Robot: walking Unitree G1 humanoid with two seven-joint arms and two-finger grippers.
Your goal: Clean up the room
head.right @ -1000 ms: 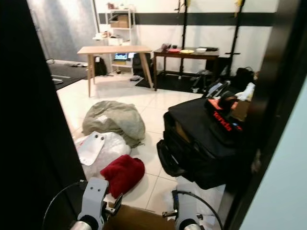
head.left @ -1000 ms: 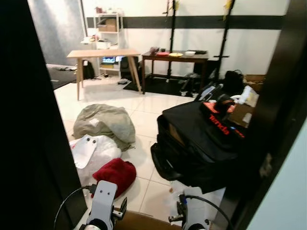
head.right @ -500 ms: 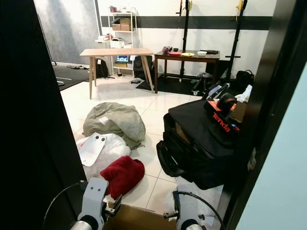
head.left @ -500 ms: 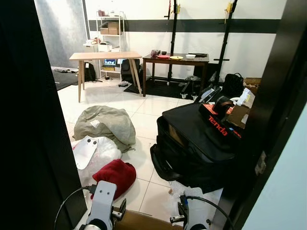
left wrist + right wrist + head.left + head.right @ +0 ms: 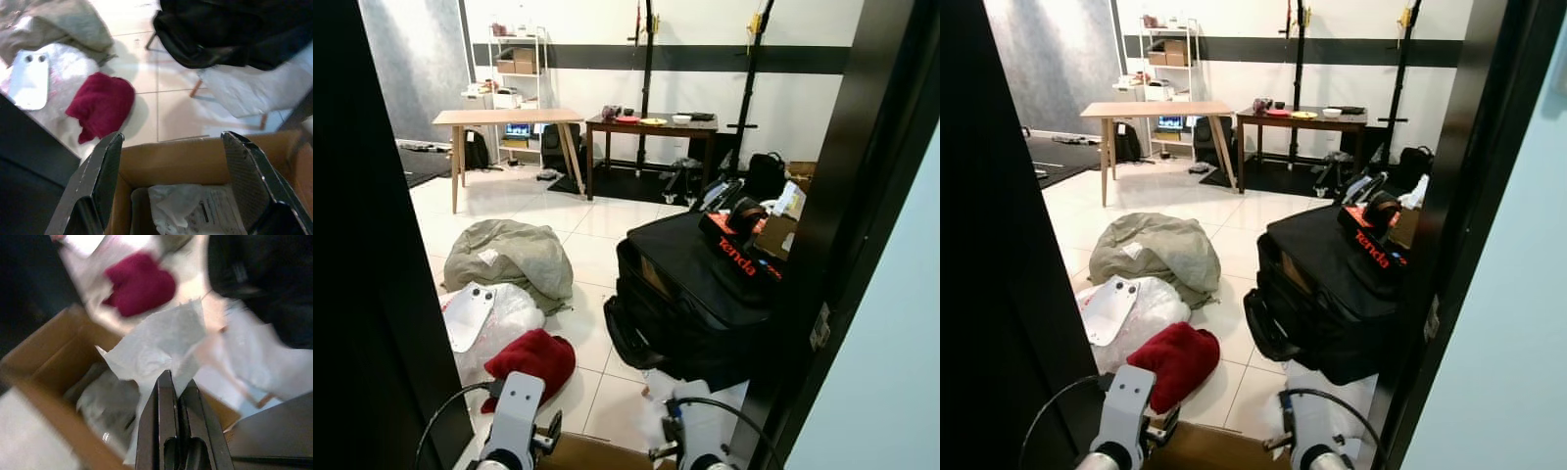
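Over the cardboard box (image 5: 195, 161) your right end effector (image 5: 172, 396) is pinched tight on a white paper sheet (image 5: 156, 345), while your left end effector (image 5: 171, 171) hangs wide open, holding nothing.

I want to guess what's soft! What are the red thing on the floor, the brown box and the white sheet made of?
The red thing looks like soft fuzzy cloth, matte and slumped. The box looks like plain brown cardboard, with stiff flat walls. The white sheet, pinched in the right hand, looks like thin crumpled paper or tissue.
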